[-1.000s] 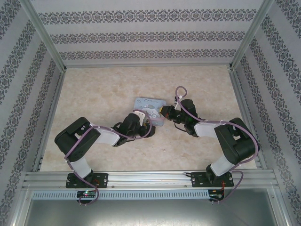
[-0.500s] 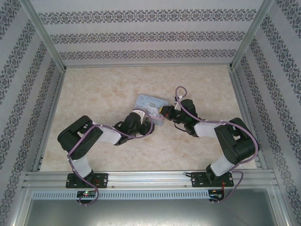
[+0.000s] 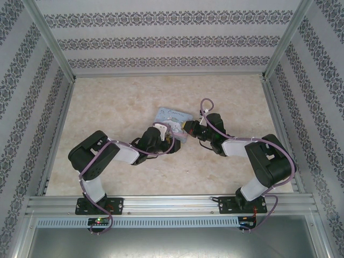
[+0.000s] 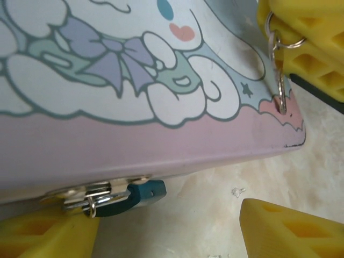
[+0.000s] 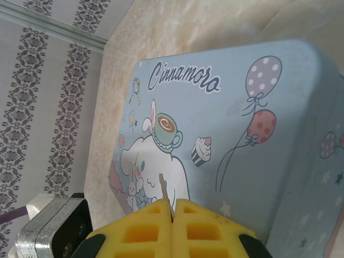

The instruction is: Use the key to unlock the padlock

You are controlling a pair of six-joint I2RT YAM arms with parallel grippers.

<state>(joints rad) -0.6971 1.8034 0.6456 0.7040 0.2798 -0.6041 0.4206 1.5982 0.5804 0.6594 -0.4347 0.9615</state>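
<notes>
Beige marbled table top (image 3: 107, 102): both arms are reached inward over it, and their wrists meet near its middle.

Pastel-blue rectangular tin with a cartoon dog on the lid (image 3: 173, 118): it is laid flat between the two wrists, skewed to the table edges. In the left wrist view its pink front rim (image 4: 161, 150) is seen side-on, with a silver hasp under it.

Left gripper (image 3: 169, 141): it is placed at the tin's near side. Its yellow fingers (image 4: 290, 231) are held well apart and nothing is clamped between them. The tin's front wall lies just past the tips.

Right gripper (image 3: 188, 129): it is placed at the tin's right corner. In the right wrist view its yellow pads (image 5: 204, 231) are pressed together on a thin metal sliver.

Small dark teal-grey metal padlock (image 4: 137, 194): it is hung by its shackle from the hasp and lies just beside the left gripper's left finger. Whether they touch cannot be told.

Tiny pale metal key (image 4: 280, 88): it is hung from a split ring (image 4: 285, 37) at the right gripper's fingers, with its tip set against the lid's corner, well apart from the padlock.
</notes>
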